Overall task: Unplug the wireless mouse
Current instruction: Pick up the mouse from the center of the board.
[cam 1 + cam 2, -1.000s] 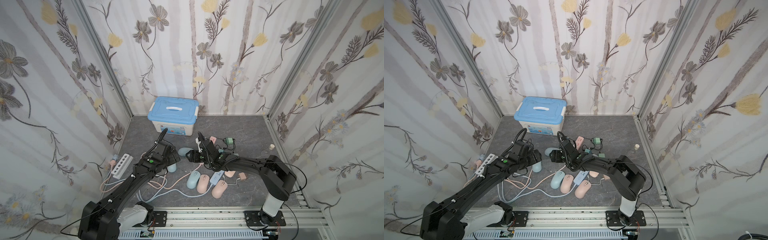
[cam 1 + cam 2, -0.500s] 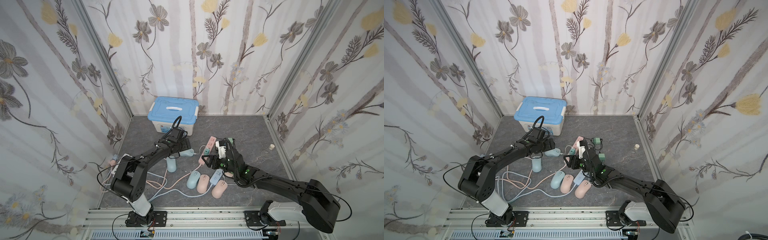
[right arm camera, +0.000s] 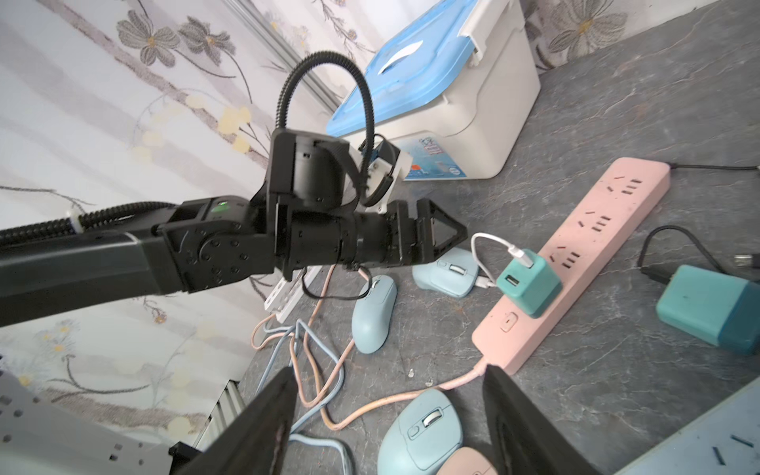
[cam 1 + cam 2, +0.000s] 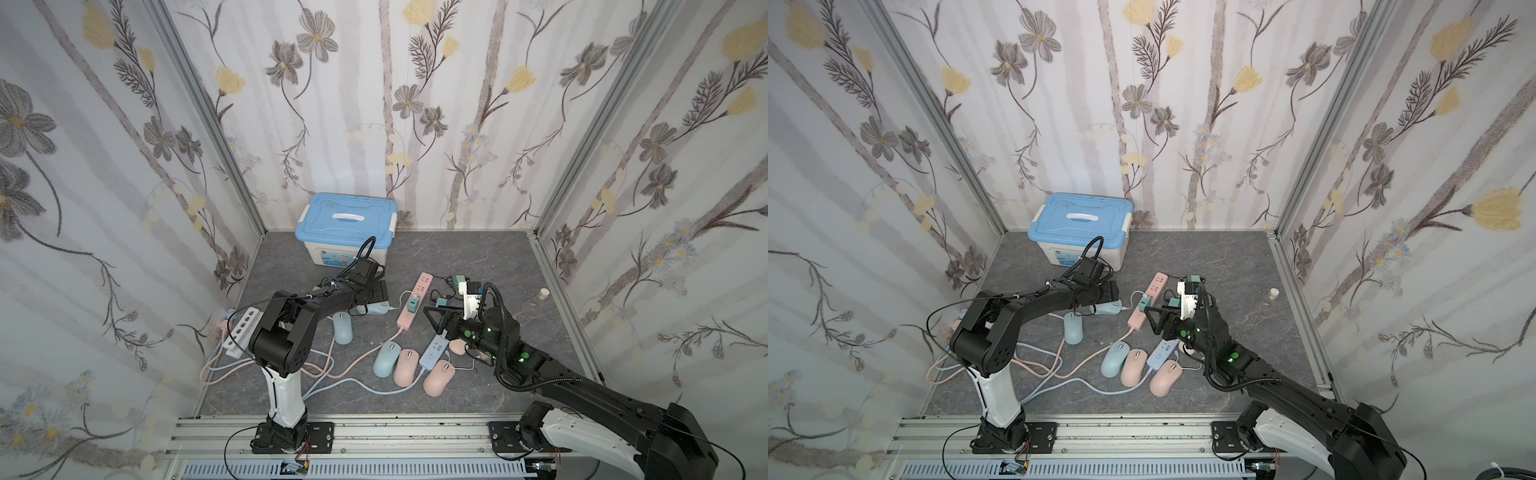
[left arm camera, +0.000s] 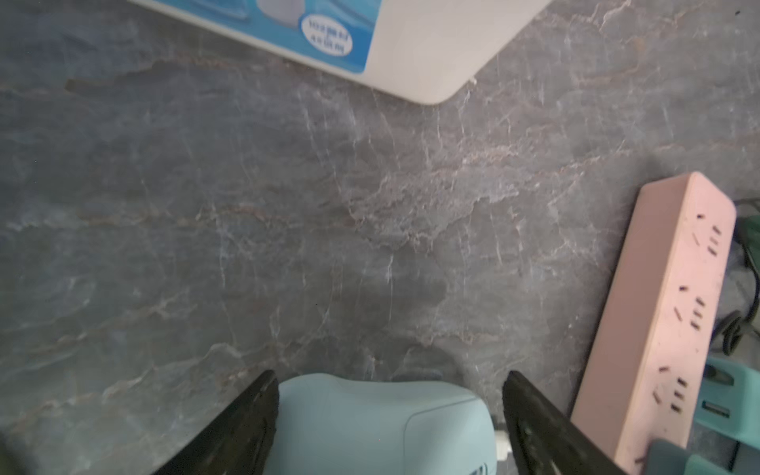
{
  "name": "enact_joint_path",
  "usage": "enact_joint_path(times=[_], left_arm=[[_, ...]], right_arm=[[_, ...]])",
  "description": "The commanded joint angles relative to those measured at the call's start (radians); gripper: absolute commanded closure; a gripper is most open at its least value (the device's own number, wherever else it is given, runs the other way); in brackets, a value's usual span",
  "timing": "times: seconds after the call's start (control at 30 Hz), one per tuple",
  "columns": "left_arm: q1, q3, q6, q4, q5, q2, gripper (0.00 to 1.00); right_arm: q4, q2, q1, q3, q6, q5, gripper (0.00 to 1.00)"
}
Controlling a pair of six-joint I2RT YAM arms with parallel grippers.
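The wireless mouse is light blue and lies left of the pink power strip. A white cable runs from the mouse to a teal charger plugged into the strip. My left gripper is open and straddles the mouse. One finger lies against its side and the other stands a little off, by the white plug. My right gripper hangs open and empty, right of the strip's cable end, just behind the blue power strip.
A blue-lidded box stands at the back. Several blue and pink mice and a blue power strip lie in front. A white strip and tangled cables sit left, teal adapters behind my right gripper.
My left gripper moved right and farther back onto the light blue mouse, and its jaws narrowed somewhat. My right gripper drew back to the right, away from the pink strip.
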Motion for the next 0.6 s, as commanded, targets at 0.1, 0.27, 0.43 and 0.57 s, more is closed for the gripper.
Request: enact_joint_path(times=[0.1, 0.27, 0.43, 0.57], left_arm=[[-0.039, -0.187, -0.108, 0.113, 0.125, -0.184, 0.14], [-0.126, -0.108, 0.019, -0.157, -0.086, -0.261, 0.12], [-0.149, 0.047, 0.099, -0.449, -0.243, -0.187, 0.09], [-0.161, 0.071, 0.148, -0.532, -0.328, -0.179, 0.05]], right_arm=[[0.020, 0.020, -0.022, -0.005, 0.003, -0.025, 0.26], [0.036, 0.047, -0.027, -0.009, 0.007, -0.043, 0.23], [0.052, 0.061, -0.028, -0.016, 0.013, -0.044, 0.21], [0.057, 0.059, -0.035, -0.020, 0.017, -0.041, 0.21]])
